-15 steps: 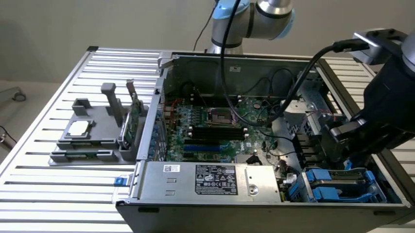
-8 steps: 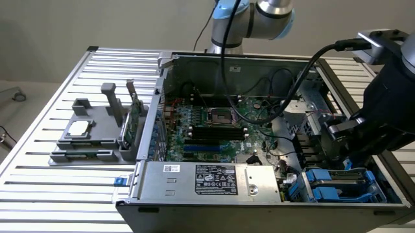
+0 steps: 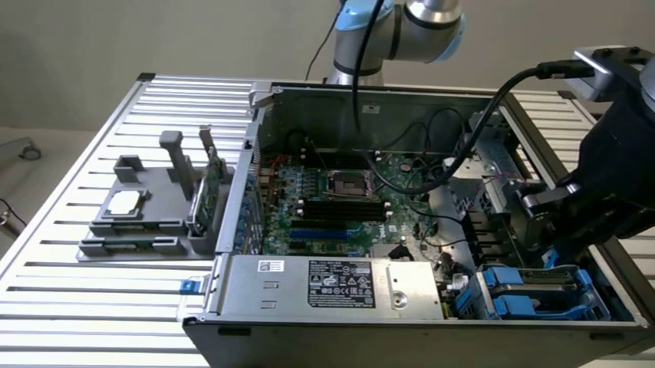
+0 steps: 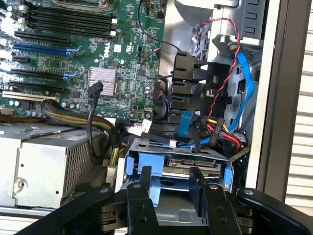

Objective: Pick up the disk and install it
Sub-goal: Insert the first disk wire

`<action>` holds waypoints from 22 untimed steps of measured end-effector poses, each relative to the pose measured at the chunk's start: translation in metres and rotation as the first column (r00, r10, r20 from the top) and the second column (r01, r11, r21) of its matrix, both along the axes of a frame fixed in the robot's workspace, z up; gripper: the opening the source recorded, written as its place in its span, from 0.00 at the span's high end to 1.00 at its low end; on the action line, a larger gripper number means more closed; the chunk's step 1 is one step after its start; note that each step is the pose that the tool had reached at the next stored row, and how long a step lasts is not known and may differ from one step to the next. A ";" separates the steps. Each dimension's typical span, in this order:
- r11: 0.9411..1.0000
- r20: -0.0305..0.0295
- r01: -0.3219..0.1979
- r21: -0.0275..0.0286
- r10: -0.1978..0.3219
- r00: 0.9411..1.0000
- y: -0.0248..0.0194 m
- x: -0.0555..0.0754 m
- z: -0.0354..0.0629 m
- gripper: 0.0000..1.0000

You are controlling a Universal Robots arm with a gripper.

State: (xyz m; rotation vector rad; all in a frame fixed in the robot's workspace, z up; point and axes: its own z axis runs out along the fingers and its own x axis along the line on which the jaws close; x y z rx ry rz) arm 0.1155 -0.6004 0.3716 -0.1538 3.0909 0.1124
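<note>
Your gripper [image 4: 167,178] is down in the drive bay corner of the open computer case [image 3: 256,123], with the near end of the disk [image 4: 195,164] and its blue carrier [image 4: 142,164] lying between the jaws. You cannot tell whether the jaws are clamped on the carrier or only standing to either side of it. The disk stands on end in the bay, connector edge facing up towards the jaws.

Just beyond the jaws, a bundle of yellow, red and black power wires [image 4: 226,129] and a blue data cable [image 4: 244,73] crowd the connector edge. A red and black twisted pair [image 4: 222,85] and a stack of black plugs [image 4: 183,83] hang further beyond.

Beside the jaws stands the grey power supply [image 4: 44,166]; the print on its black label [image 3: 341,284] is too small to read. Past that, the green motherboard [image 4: 98,49] carries white lettering that looks like DELL.

Well away from the jaws, on the slatted table [image 3: 61,299], a grey holder [image 3: 133,230] keeps a green circuit card [image 3: 213,184] upright
</note>
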 end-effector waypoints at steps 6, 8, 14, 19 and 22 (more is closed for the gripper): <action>1.000 0.000 0.019 0.007 -0.019 1.000 0.0010 0.004 -0.0004 0.56; 1.000 0.000 0.025 0.010 -0.025 1.000 0.0013 0.006 -0.0005 0.56; 0.999 0.000 0.044 0.018 -0.044 0.999 0.0022 0.010 -0.0009 0.56; 0.998 -0.001 0.065 0.023 -0.065 0.998 0.0028 0.013 -0.0010 0.56; 0.996 -0.001 0.083 0.026 -0.083 0.997 0.0029 0.014 -0.0011 0.56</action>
